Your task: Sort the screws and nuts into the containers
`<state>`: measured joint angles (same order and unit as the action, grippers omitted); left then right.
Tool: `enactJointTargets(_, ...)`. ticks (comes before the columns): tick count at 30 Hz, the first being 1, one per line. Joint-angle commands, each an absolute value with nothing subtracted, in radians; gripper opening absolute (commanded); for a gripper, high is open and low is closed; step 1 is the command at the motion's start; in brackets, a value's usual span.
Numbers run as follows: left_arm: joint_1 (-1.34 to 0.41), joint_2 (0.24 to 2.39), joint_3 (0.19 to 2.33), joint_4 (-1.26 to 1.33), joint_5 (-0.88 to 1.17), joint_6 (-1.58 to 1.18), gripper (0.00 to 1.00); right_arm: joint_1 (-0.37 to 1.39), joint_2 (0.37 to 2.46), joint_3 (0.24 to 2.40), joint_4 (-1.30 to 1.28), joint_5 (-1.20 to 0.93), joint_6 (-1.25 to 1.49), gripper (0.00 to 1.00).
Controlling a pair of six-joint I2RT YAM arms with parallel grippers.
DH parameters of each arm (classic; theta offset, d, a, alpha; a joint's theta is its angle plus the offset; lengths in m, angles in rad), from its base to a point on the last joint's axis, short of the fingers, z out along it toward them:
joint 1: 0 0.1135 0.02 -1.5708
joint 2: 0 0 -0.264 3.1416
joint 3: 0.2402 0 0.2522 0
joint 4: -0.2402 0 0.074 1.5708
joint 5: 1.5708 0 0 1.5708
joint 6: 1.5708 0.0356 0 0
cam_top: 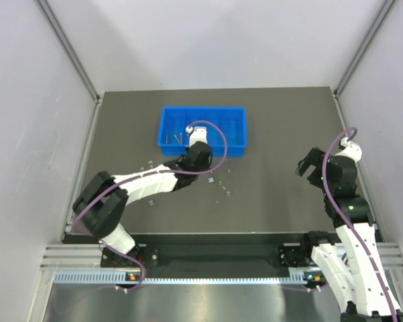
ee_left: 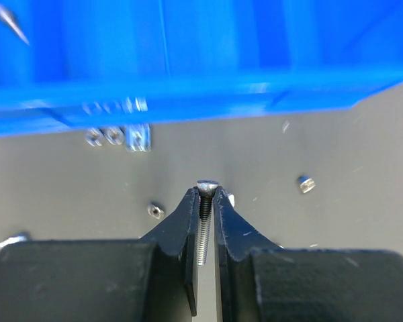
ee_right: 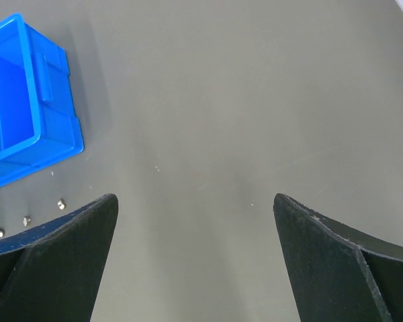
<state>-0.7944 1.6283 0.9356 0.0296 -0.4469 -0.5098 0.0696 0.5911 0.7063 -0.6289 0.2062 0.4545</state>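
A dark grey matte tabletop [cam_top: 275, 127] is enclosed by pale grey walls [cam_top: 27, 100]; a thin silvery screw [ee_left: 203, 235] is clamped by the left gripper [ee_left: 207, 194], and the right gripper [ee_right: 195, 198] is spread wide.

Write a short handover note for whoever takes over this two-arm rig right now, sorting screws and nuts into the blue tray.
Left tool: shut on a small silvery metal screw, at the near wall of the bright blue rectangular plastic tray.
Right tool: open, empty, over the dark grey table.
Done: a few silvery pieces lie in the tray's left end.
Left: drop this screw in; tiny silvery metal nuts lie loose near the tray.
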Motion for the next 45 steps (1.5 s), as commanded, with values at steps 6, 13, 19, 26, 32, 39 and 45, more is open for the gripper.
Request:
enactJointTargets(6, -0.605, 1.468, 0.985, 0.044, -0.422, -0.451, 0.03, 0.075, 0.595, 0.703, -0.571, 0.189, 0.459, 1.00)
enactJointTargets(13, -0.450, 1.594, 1.090, 0.109, -0.376, -0.374, 0.02, 0.075, 0.609, 0.695, -0.563, 0.189, 0.462, 1.00)
enactJointTargets(19, -0.385, 1.749, 1.207, 0.114, -0.380, -0.333, 0.03, 0.075, 0.617, 0.709, -0.571, 0.206, 0.456, 1.00)
enactJointTargets(26, -0.361, 1.796, 1.267, 0.084, -0.367, -0.302, 0.07, 0.075, 0.618, 0.729, -0.591, 0.227, 0.449, 1.00)
enactJointTargets(32, -0.362, 1.703, 1.253, 0.031, -0.310, -0.313, 0.56, 0.075, 0.621, 0.739, -0.592, 0.224, 0.446, 1.00)
enactJointTargets(39, -0.364, 1.502, 1.129, -0.044, -0.139, -0.365, 0.64, 0.075, 0.611, 0.727, -0.601, 0.225, 0.448, 1.00)
enactJointTargets(45, -0.466, 1.324, 0.925, -0.054, 0.054, -0.373, 0.64, 0.075, 0.588, 0.716, -0.600, 0.232, 0.449, 1.00)
